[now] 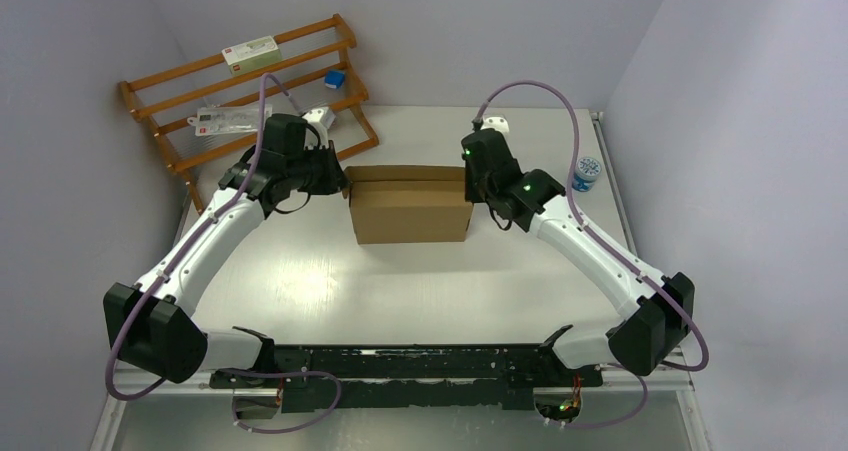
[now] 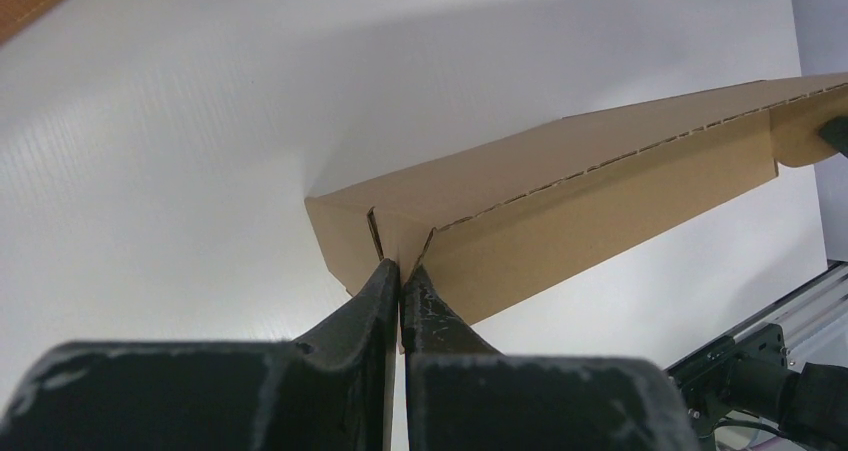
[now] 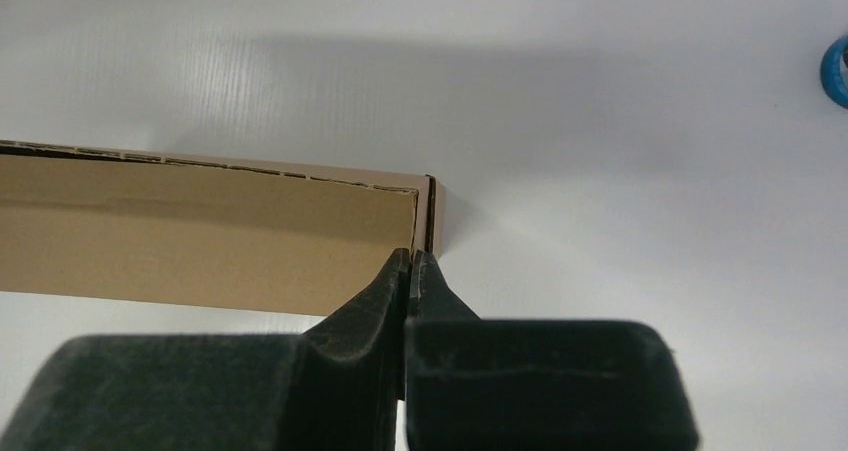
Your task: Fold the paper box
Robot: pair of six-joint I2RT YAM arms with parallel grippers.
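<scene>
Cardboard sits at mid-table in the overhead view: the paper box (image 1: 410, 211), brown and shallow, stands between my two arms. My left gripper (image 1: 342, 181) is at its left end and my right gripper (image 1: 468, 186) at its right end. A wooden rack (image 1: 250, 91) stands at the back left, and a small blue-and-white tub (image 1: 587, 172) sits off to the right on the table (image 1: 400, 291).

From my left wrist, my fingers (image 2: 375, 301) are pinched together on a thin cardboard tab at the box's near corner, and the long wall runs away up to the right.

From my right wrist, my fingers (image 3: 375, 296) are closed tight, their tips touching the box's end corner. I cannot tell whether any cardboard lies between them.
</scene>
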